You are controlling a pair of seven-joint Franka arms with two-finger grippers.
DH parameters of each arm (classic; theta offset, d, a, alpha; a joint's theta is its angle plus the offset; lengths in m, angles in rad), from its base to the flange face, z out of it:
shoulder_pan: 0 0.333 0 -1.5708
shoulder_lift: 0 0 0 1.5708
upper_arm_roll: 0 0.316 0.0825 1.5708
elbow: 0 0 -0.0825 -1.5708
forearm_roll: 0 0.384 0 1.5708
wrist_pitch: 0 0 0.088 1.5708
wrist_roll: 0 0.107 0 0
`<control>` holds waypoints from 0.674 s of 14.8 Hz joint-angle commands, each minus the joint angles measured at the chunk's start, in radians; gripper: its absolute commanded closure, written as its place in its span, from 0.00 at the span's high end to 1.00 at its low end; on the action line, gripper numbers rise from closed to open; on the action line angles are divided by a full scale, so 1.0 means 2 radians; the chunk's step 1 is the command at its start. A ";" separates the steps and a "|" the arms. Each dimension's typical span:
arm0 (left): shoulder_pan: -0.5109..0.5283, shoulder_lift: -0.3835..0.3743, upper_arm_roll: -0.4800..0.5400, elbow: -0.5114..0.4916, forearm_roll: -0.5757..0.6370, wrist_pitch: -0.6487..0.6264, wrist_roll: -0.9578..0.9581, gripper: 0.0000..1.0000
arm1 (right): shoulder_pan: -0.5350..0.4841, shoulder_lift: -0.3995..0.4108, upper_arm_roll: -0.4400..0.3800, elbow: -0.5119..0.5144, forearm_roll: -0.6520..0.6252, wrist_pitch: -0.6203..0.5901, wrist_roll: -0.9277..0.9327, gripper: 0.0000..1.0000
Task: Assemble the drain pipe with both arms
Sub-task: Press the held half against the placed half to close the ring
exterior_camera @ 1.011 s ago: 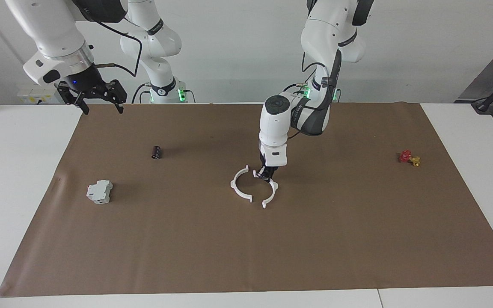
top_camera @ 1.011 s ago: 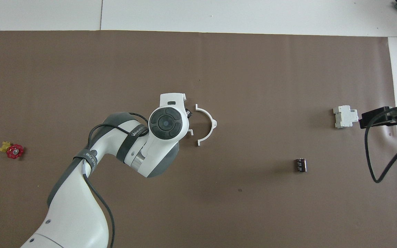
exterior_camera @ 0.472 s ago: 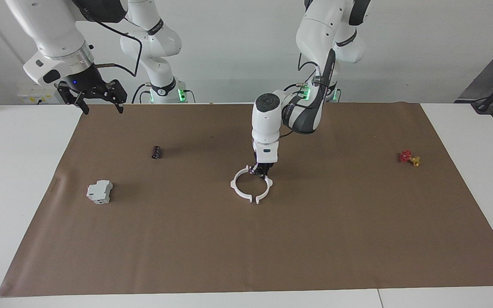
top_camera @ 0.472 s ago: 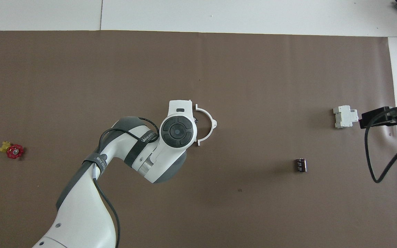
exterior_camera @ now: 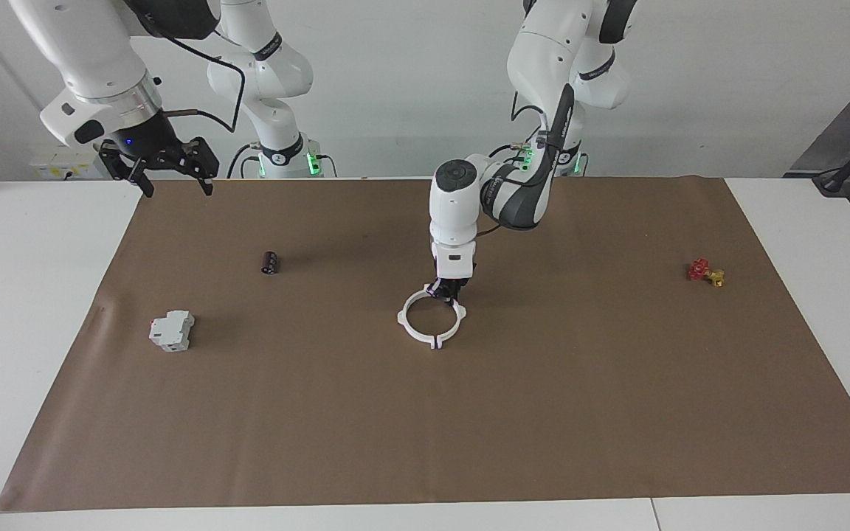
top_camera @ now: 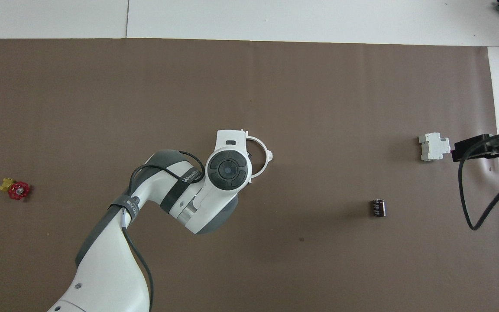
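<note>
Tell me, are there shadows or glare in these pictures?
Facing view: soft, even light, faint shadows beside the grey-white block and black cylinder, green lamps glowing at the arm bases. Overhead view: no glare on the brown mat; the left arm hides half the ring.

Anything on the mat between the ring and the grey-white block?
Nothing: bare brown mat runs between the white ring and the grey-white block, as the facing view shows. The small black cylinder lies nearer the robots, off that line.

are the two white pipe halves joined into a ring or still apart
Joined, apparently: the drain pipe reads as one closed ring flat on the mat, left gripper shut on its rim.
</note>
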 commanded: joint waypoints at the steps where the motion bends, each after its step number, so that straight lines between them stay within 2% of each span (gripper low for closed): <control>1: -0.009 -0.004 0.008 -0.010 0.011 0.003 -0.010 0.00 | -0.009 -0.009 0.005 -0.007 0.007 -0.006 -0.004 1.00; 10: -0.013 -0.004 0.008 -0.012 0.012 0.014 -0.010 0.00 | -0.009 -0.009 0.005 -0.007 0.007 -0.006 -0.004 1.00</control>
